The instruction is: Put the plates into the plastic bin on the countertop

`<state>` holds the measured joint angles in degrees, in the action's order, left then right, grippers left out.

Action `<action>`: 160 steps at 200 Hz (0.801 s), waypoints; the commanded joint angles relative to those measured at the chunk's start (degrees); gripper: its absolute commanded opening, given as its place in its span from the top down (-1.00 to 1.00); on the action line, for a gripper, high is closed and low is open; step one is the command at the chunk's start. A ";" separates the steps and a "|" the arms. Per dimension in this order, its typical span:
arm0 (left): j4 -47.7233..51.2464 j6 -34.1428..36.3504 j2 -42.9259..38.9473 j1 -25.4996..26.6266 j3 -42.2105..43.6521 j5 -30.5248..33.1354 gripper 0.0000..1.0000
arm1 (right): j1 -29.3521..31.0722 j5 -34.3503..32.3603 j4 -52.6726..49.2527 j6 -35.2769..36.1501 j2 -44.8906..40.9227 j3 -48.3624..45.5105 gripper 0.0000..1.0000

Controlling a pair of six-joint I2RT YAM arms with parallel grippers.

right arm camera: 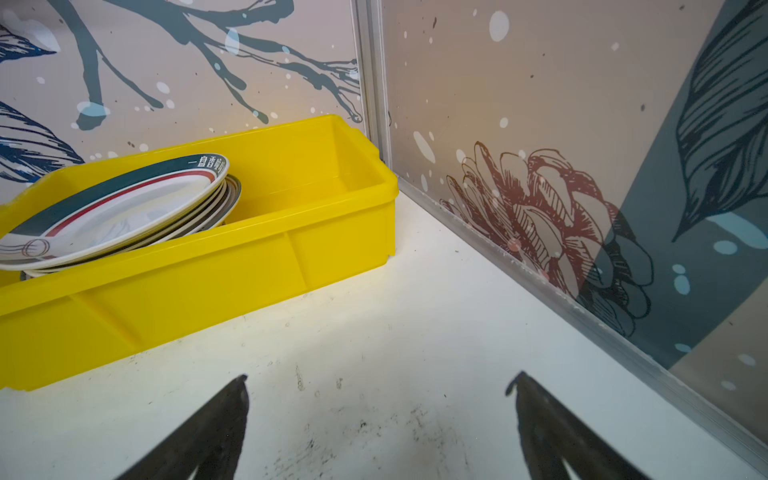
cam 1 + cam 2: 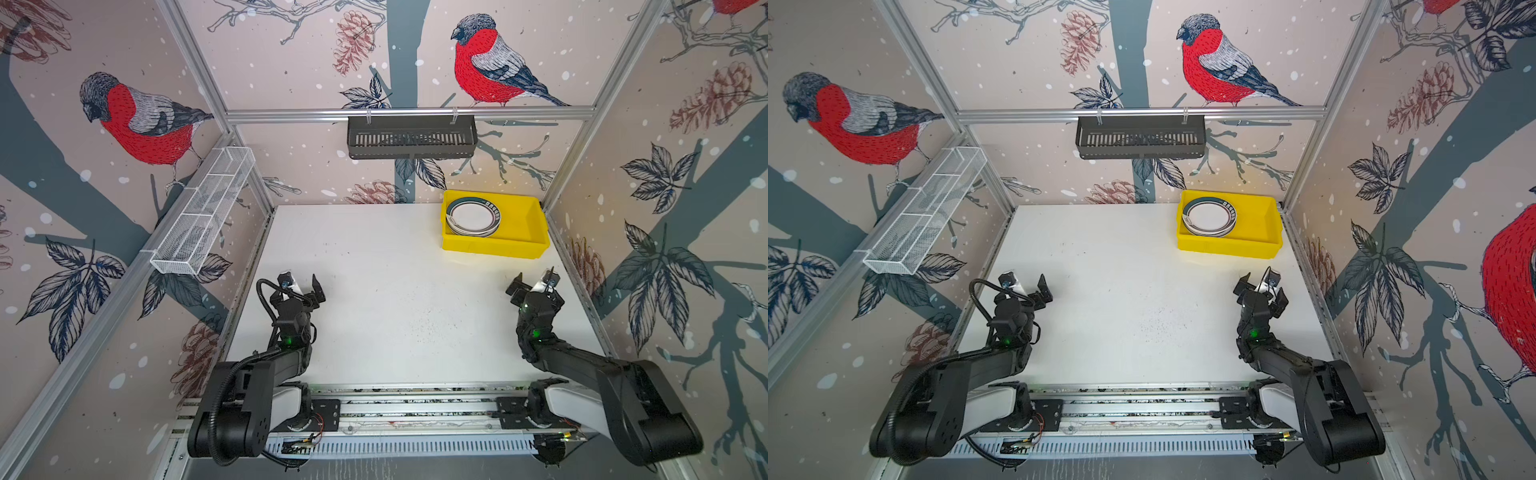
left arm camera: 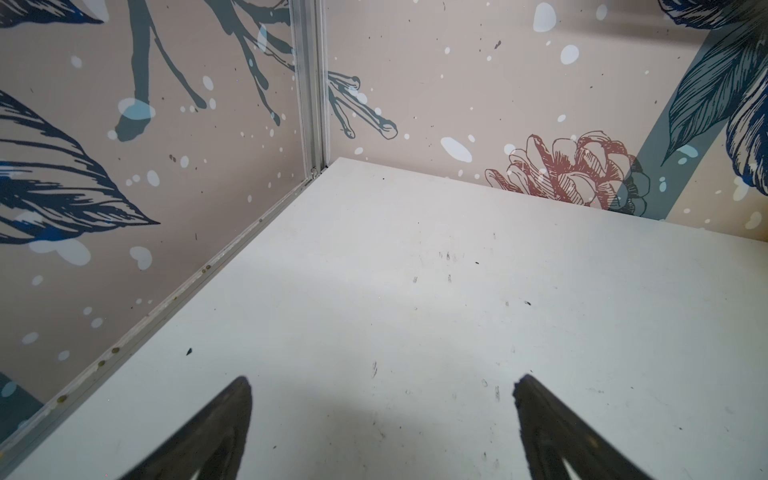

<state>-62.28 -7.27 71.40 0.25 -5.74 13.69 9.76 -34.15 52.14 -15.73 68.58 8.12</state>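
Inside plastic bin (image 2: 494, 246), plates (image 2: 473, 218) stacked

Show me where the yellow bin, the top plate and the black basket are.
yellow bin (image 2: 494, 247): in a top view, on its near outer wall.
top plate (image 1: 124, 212): in the right wrist view, on its white centre.
black basket (image 2: 1140, 139): in a top view, on its slotted front.

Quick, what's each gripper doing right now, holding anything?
Left gripper: open, holding nothing.
Right gripper: open, holding nothing.
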 commanded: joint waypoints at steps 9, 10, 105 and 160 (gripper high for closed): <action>-17.66 2.64 5.89 -0.35 1.34 -2.03 -0.95 | -1.63 0.90 3.74 0.47 2.93 3.22 -0.98; -18.25 2.80 6.22 -0.35 1.39 -2.11 -0.95 | -1.70 1.00 3.44 0.45 2.95 3.39 -0.98; -10.16 6.90 16.68 -1.37 -7.98 -13.84 -0.95 | -6.39 7.14 25.03 7.07 13.13 -0.52 -0.98; -16.83 5.75 17.43 -2.11 -5.06 -14.86 -0.95 | -6.68 12.54 23.33 8.66 18.30 2.60 -0.99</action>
<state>-74.19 -2.57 88.73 -1.37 -11.64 1.65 3.57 -23.97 71.02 -7.55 86.39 9.91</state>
